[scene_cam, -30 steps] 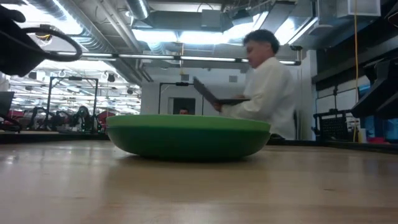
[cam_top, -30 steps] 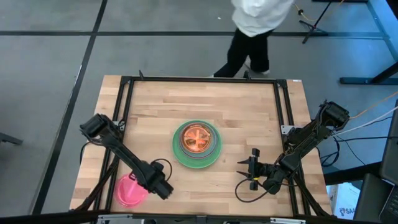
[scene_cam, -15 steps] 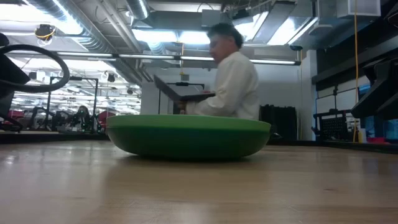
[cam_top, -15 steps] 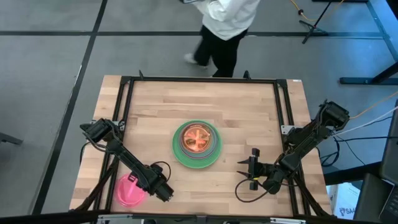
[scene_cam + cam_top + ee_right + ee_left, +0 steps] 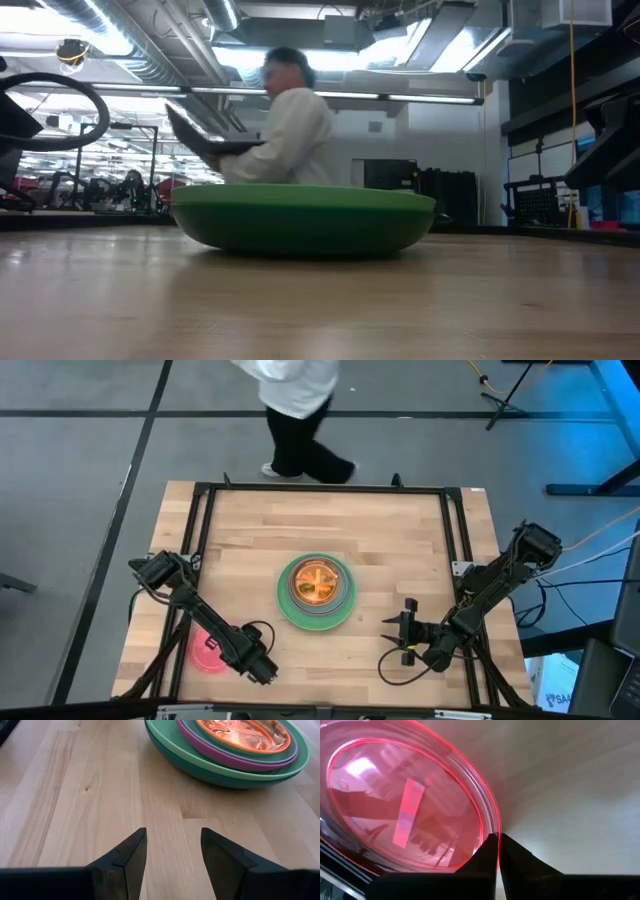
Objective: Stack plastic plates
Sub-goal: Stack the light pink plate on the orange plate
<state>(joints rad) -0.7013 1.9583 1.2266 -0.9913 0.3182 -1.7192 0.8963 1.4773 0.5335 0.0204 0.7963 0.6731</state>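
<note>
A stack of plastic plates (image 5: 316,590) stands mid-table: a dark green one at the bottom, then light green, magenta and pale blue, with an orange one on top (image 5: 242,734). The low view shows the stack's green side (image 5: 303,215). A translucent pink plate (image 5: 205,650) lies near the table's near left corner, partly under my left arm. My left gripper (image 5: 232,653) is shut on it. My right gripper (image 5: 405,630) waits open just above the wood, right of the stack and pointing at it, with nothing between its fingers (image 5: 131,855). My left gripper pinches the pink plate's rim (image 5: 495,822) between its two fingertips (image 5: 487,851), on the side of the plate toward the table's middle. The plate spreads away ahead of the fingers. Whether its far side still rests on the wood, I cannot tell.
Black frame rails (image 5: 200,540) run along the table's edges. A person in a white top (image 5: 295,410) walks past beyond the far edge, also seen behind the stack (image 5: 280,130). Bare wood lies between the stack and each gripper.
My left gripper has shut on the pink plate's rim. From above the plate now shows narrower and a little farther from the near edge than before. The person behind the table has walked toward the left.
</note>
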